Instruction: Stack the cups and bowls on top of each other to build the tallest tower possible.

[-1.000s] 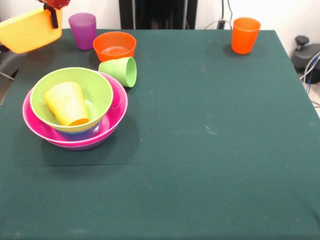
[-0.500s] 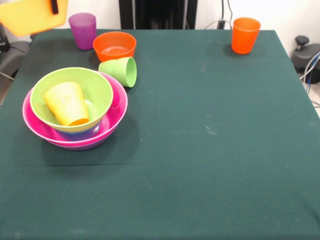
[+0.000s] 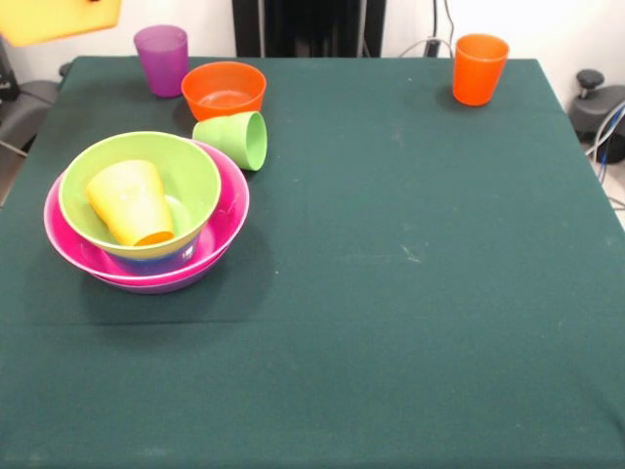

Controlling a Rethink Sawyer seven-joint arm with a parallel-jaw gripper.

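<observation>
You can see the yellow bowl [image 3: 59, 20] higher than it was half a second ago: only its lower part now shows at the top left corner of the front view, lifted clear above the worktop [image 3: 391, 293], up and to the left of the tower [image 3: 146, 210]. The dark strip of the gripper that crossed the bowl's rim earlier has almost wholly left the view; you cannot tell from this view whether the jaws are apart or clamped on the bowl. Nothing else has shifted. The tower sits on the left side of the worktop: a light green bowl [image 3: 186, 171] nested in a pink bowl [image 3: 227, 210], a purple rim [image 3: 166, 285] showing just under the pink one and a sliver of blue [image 3: 161, 260] between green and pink. A yellow-orange cup [image 3: 129, 202] lies tilted inside the green bowl, base turned toward the camera. Just beyond the tower, a light green cup [image 3: 234, 137] lies on its side, close beside the pink rim. Behind that cup stands the orange bowl [image 3: 224, 90], upright, and beside it, further left, the purple cup [image 3: 162, 59], also upright. The orange cup [image 3: 479, 68] stands well apart from the tower, at the far right of the worktop.
</observation>
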